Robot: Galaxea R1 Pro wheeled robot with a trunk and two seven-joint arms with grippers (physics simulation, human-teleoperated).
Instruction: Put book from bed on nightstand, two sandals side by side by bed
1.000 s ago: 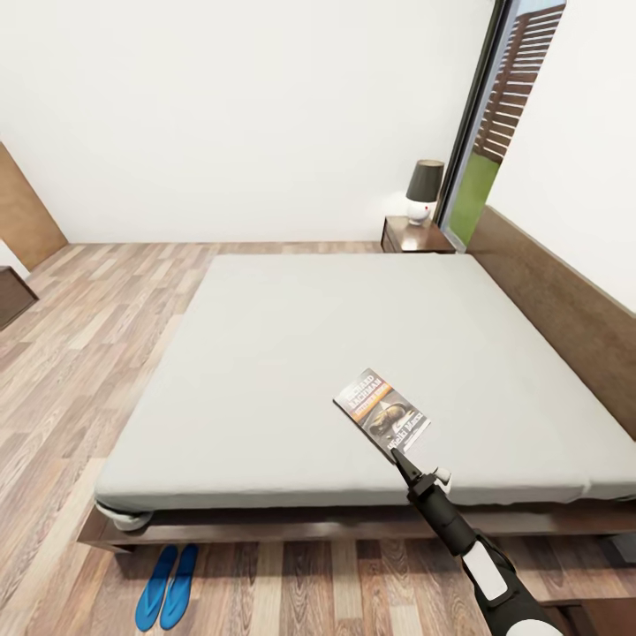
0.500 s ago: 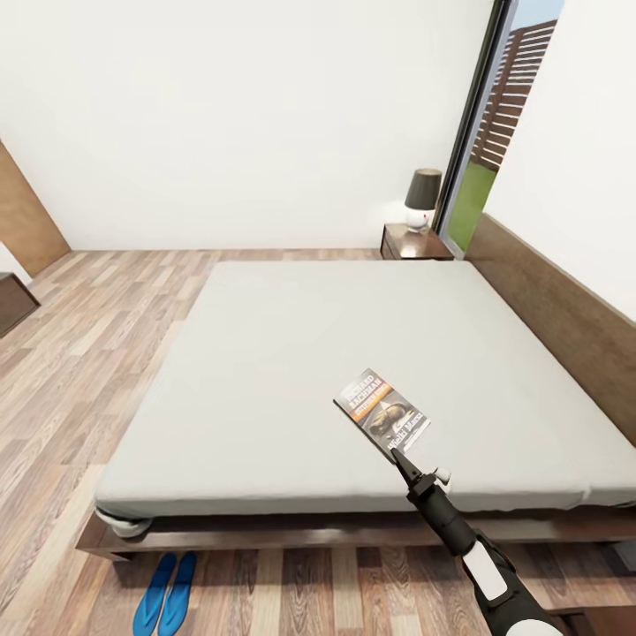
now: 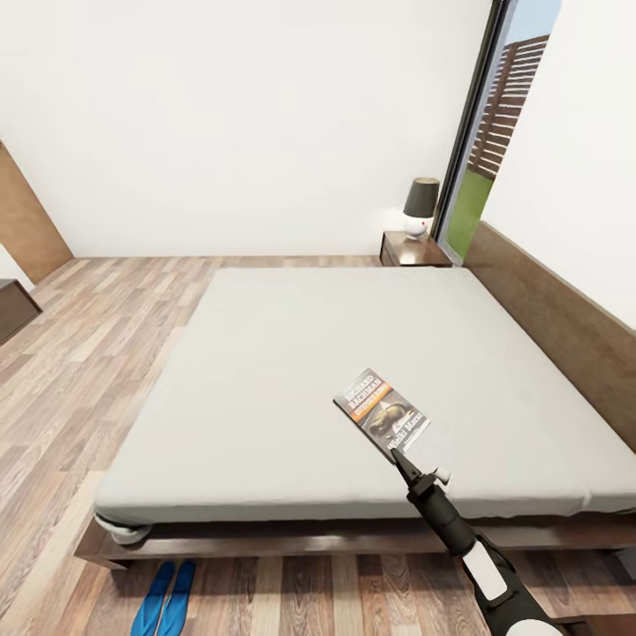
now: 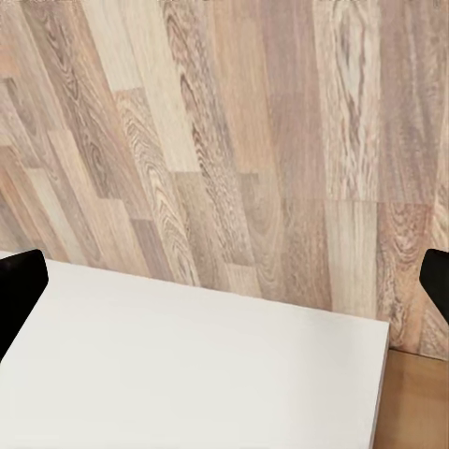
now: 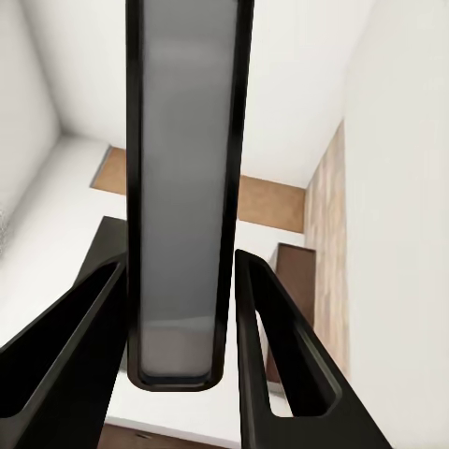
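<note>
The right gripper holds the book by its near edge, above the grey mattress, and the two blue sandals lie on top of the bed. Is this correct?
Not fully. The two blue sandals lie on the wooden floor beside the bed, near its corner, as the head view shows. The rest holds: the right gripper holds the book by its near edge, above the grey mattress.

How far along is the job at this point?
Looks done: the two sandals lie side by side on the floor by the bed. In hand: the right gripper holds the book above the mattress. Left: carrying it to a nightstand, such as the far one with the lamp.
</note>
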